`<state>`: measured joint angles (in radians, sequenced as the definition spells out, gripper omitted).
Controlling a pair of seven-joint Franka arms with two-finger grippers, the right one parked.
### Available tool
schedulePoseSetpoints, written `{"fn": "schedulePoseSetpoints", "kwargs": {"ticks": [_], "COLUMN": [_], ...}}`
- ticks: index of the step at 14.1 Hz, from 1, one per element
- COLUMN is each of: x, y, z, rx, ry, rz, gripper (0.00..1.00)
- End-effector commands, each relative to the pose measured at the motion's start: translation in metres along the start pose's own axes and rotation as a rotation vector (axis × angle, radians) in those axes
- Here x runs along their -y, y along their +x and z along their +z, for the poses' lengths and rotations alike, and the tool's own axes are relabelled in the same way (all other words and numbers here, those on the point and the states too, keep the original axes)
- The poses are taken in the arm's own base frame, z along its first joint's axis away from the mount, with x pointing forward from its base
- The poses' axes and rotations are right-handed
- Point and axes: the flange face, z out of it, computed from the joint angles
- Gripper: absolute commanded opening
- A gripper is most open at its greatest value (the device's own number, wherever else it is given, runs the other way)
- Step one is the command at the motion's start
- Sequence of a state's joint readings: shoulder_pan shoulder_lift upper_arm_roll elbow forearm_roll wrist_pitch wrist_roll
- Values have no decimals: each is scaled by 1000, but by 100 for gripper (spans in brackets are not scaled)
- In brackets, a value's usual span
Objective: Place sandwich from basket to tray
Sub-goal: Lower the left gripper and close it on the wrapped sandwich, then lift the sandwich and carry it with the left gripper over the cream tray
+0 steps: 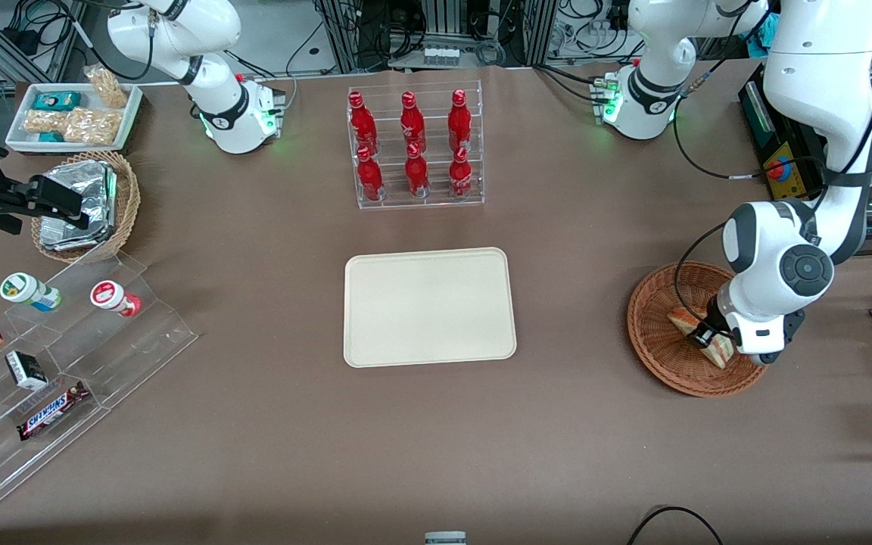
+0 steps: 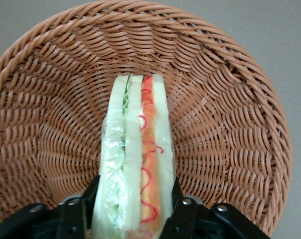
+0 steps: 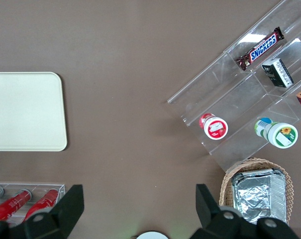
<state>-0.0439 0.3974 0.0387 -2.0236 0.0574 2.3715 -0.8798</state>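
The left arm's gripper is pinching the clear-wrapped triangular wedge sandwich inside the reddish-brown woven wicker basket, so lifting and carrying to the flat cream-beige rectangular tray are remaining.

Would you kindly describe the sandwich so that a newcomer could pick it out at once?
Find the cream tray mid-table, then look toward the working arm's end for the reddish-brown wicker basket. The sandwich stands on edge in it, gripped between the fingers of the tool. It is a clear-wrapped wedge of pale bread with green and red filling, the only food in that basket.
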Motion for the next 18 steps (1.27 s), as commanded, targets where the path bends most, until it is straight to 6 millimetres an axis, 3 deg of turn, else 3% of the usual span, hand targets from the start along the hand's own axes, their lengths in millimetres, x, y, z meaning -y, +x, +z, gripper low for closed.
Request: {"fn": "schedulePoseSetpoints", "kwargs": {"ticks": [1, 4, 5, 7, 10, 12, 15, 18], "x": [1, -5, -16, -38, -90, -128, -178, -222], "y": [-1, -7, -20, -45, -115, -162, -244, -329], "z": [-34, -91, -112, -134, -136, -124, -108, -94], "rx": [-1, 38, 80, 123, 127, 144, 214, 149], "ry": [20, 116, 163, 188, 154, 138, -28, -125], "rz": [9, 98, 178, 317, 614, 733, 785, 749], "gripper": [9, 10, 10, 10, 14, 18, 18, 18]}}
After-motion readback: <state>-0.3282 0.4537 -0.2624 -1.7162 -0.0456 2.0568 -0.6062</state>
